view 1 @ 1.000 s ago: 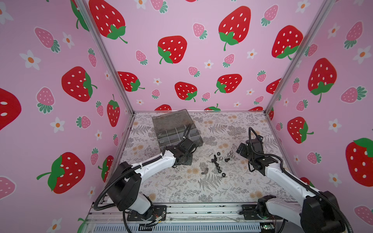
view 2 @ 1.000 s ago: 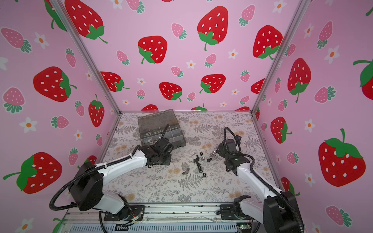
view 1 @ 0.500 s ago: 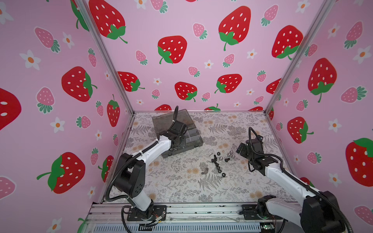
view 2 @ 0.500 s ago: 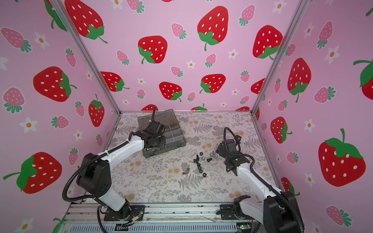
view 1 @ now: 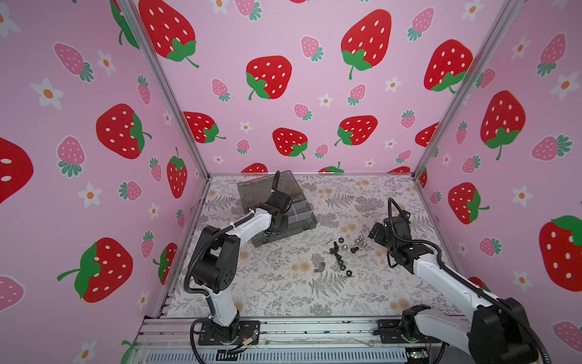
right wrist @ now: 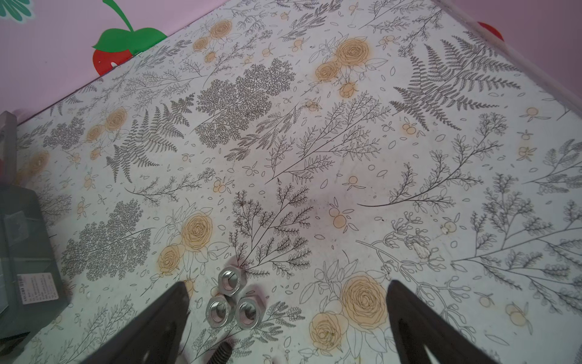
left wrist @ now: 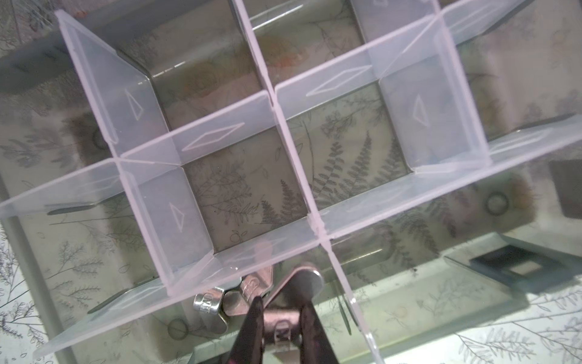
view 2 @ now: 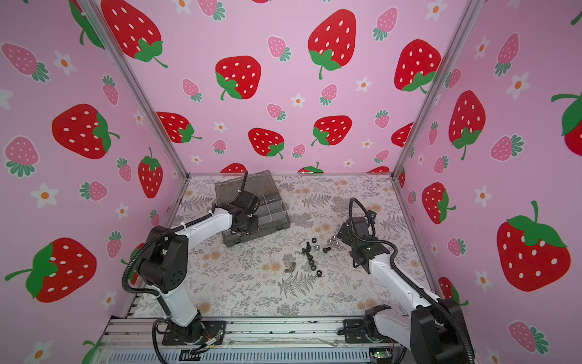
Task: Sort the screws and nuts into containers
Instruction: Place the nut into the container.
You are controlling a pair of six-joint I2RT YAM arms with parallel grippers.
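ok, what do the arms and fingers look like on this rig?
Left arm and right arm match: white links, black rounded joint housings, black ribbed cable looping outside. Fingers are dark, flat and tapered.

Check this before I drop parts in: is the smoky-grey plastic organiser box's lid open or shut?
Open. The lid stands tilted back behind the box in both top views; the left wrist view shows uncovered dividers.
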